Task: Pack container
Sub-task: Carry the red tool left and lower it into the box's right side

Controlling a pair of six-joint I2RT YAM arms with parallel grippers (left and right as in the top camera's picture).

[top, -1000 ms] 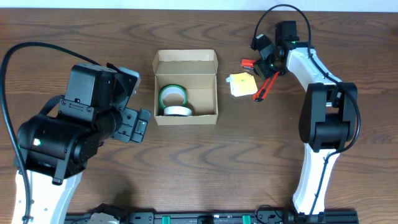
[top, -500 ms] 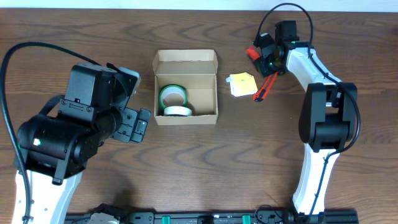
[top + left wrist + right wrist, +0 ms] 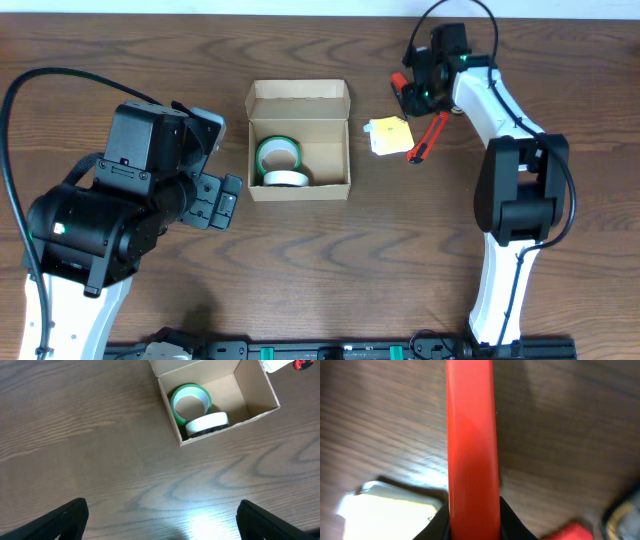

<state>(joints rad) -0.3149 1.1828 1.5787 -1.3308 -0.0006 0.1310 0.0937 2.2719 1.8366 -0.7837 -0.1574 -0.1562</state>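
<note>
**Entry: cardboard container, flap lid open, mid-table, two tape rolls inside**

I log the container on the wooden table, between the arms and closer to the left one. A green tape roll sits in its left half with the ring facing up. A white tape roll stands just beside it against the near wall. The left gripper sits left of the container with its fingers spread wide and nothing between them. The right gripper is past the container's far right corner, its fingers pinched on a narrow red object that I cannot identify. A yellow note pad and a red-and-black hand tool lie on the wood close by it.
</note>
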